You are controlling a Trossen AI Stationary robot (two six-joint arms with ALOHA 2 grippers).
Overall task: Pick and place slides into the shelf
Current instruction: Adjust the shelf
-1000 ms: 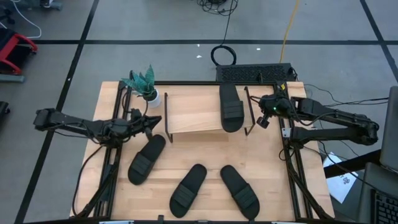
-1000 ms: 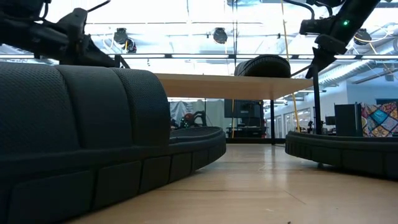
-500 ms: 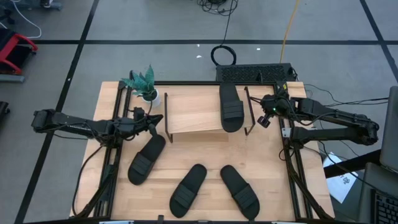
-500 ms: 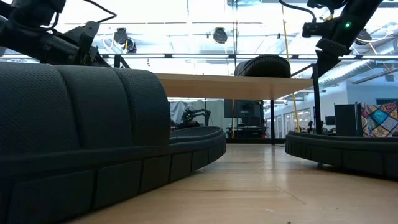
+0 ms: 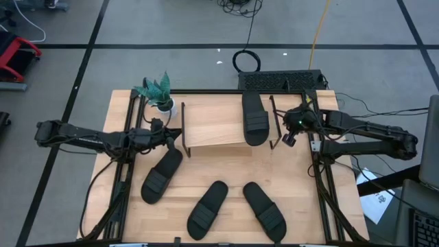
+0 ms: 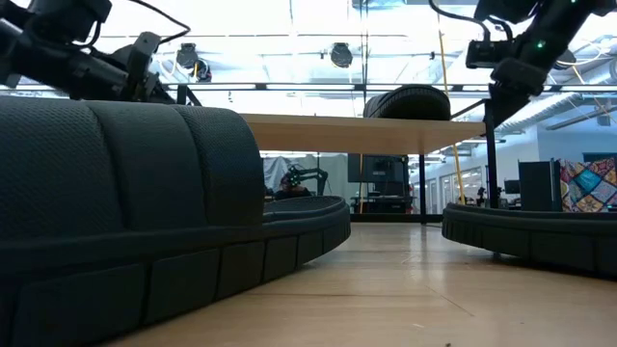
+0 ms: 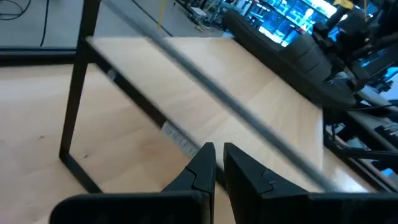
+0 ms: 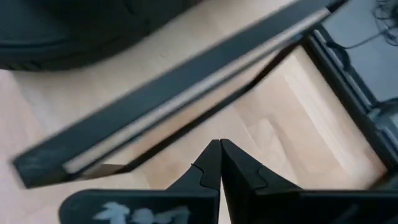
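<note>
One black slide (image 5: pixel 254 118) lies on the right half of the shelf (image 5: pixel 212 125), a light-wood board on black wire legs. Three more slides rest sole-down on the tabletop: one near the left (image 5: pixel 162 175), two near the front edge (image 5: pixel 208 209) (image 5: pixel 264 209). My left gripper (image 5: pixel 175 137) is shut and hovers by the shelf's left leg, above the left slide's far end; its wrist view shows the shut fingers (image 7: pixel 217 152) facing the shelf leg (image 7: pixel 74 112). My right gripper (image 5: pixel 289 140) is shut beside the shelf's right leg (image 8: pixel 186 106).
A small potted plant (image 5: pixel 159 92) stands at the table's far left corner, close to the shelf's left end. A black keyboard-like box (image 5: pixel 281 80) sits behind the shelf. Black rails run along both table sides. The left half of the shelf board is bare.
My left gripper has barely moved. My right gripper has shifted slightly toward the near edge beside the shelf's right leg. The slides have not moved.
</note>
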